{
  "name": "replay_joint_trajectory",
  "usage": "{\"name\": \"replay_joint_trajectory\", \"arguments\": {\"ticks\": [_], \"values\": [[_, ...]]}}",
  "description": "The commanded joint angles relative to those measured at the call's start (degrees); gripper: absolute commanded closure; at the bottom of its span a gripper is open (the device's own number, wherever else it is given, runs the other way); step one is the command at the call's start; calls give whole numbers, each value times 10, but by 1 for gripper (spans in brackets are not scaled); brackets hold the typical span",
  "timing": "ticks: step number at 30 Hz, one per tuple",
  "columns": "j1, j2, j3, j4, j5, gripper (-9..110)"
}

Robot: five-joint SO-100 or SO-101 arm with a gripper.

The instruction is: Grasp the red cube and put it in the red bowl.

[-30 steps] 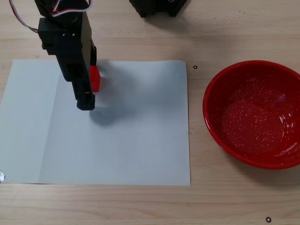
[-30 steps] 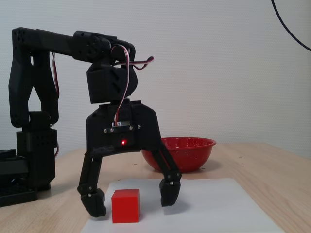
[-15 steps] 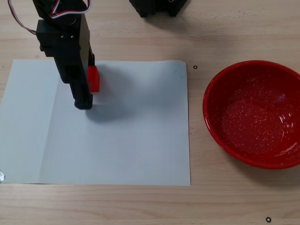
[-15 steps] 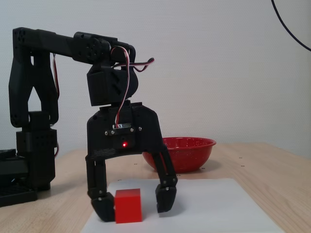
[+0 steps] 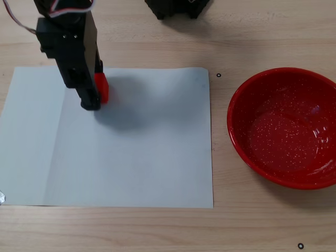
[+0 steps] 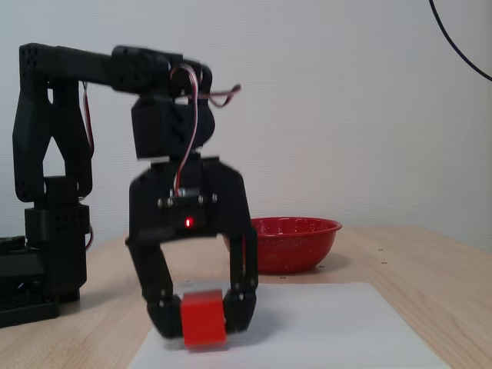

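The red cube (image 6: 204, 320) sits between my black gripper's two fingers, low over the white paper sheet (image 5: 136, 157). In a fixed view from above, the cube (image 5: 102, 87) shows at the gripper's right side, near the sheet's far left part. My gripper (image 6: 201, 317) is shut on the cube; whether the cube touches the paper I cannot tell. From above, the gripper (image 5: 96, 97) points down. The red bowl (image 5: 231, 123), glossy with white speckles, stands empty on the wood table to the right of the sheet. In a fixed view from the side, it (image 6: 296, 250) is behind the gripper.
The arm's black base (image 6: 46, 254) stands at the left in a fixed view from the side, and at the top edge (image 5: 178, 8) from above. A light wood table (image 5: 157, 231) lies all around the sheet. Small black marks (image 5: 218, 75) dot the table.
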Motion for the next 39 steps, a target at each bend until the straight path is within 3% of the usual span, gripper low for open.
{"name": "replay_joint_trajectory", "arguments": {"ticks": [1, 19, 31, 39], "values": [[-4, 40, -96, 33, -17, 101], [41, 54, -291, 184, -80, 101], [214, 77, -392, 273, -171, 101], [356, 75, -428, 271, -229, 101]]}}
